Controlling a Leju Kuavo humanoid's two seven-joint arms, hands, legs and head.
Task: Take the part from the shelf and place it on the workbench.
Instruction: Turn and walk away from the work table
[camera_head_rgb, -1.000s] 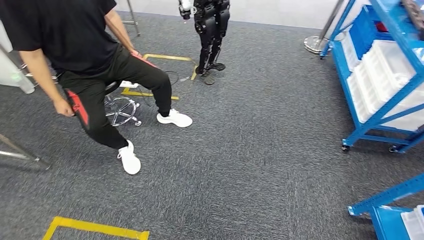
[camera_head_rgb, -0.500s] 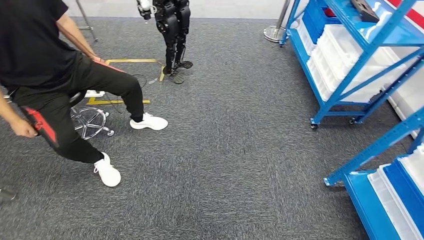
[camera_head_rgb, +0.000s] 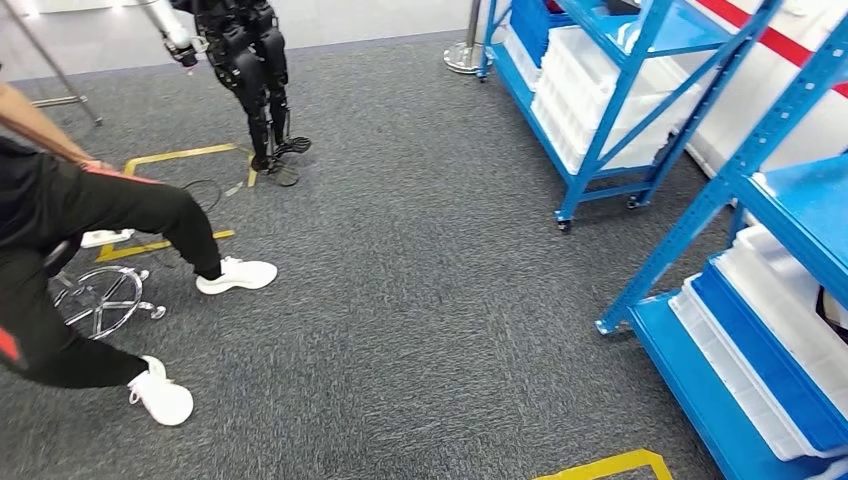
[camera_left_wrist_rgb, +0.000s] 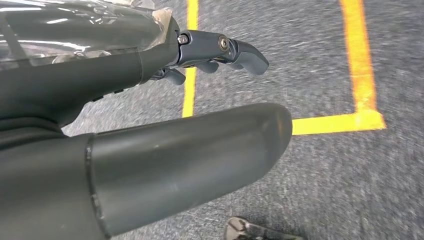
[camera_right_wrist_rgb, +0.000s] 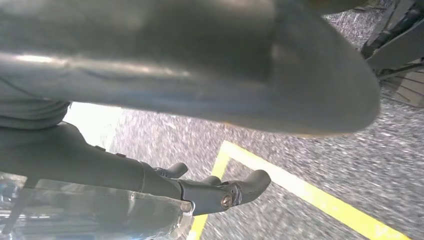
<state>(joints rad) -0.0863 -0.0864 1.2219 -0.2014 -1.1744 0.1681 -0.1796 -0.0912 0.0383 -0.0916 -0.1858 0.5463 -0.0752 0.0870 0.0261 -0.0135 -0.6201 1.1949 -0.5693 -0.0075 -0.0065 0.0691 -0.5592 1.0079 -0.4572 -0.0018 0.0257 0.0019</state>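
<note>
Two blue shelf racks stand on my right in the head view: a far rack (camera_head_rgb: 600, 150) holding white bins (camera_head_rgb: 590, 85), and a near rack (camera_head_rgb: 760, 170) with white and blue bins (camera_head_rgb: 770, 340) on its low level. A small dark object (camera_head_rgb: 622, 5) lies on the far rack's upper level, cut off by the picture's top edge. My left hand (camera_left_wrist_rgb: 150, 65) hangs over the carpet with its fingers (camera_left_wrist_rgb: 220, 47) loosely apart and nothing in it. My right hand (camera_right_wrist_rgb: 150, 180) hangs the same way, its fingers (camera_right_wrist_rgb: 225, 192) holding nothing.
A person (camera_head_rgb: 90, 220) sits on a wheeled stool (camera_head_rgb: 100, 300) at the left, legs stretched over the grey carpet. Another dark humanoid robot (camera_head_rgb: 250, 70) stands at the back. Yellow floor tape (camera_head_rgb: 610, 467) marks squares. A post with a round base (camera_head_rgb: 465, 55) stands beside the far rack.
The whole view has swung to the right: the shelves have slid toward the centre and grown nearer, while the person and the other robot have shifted left.
</note>
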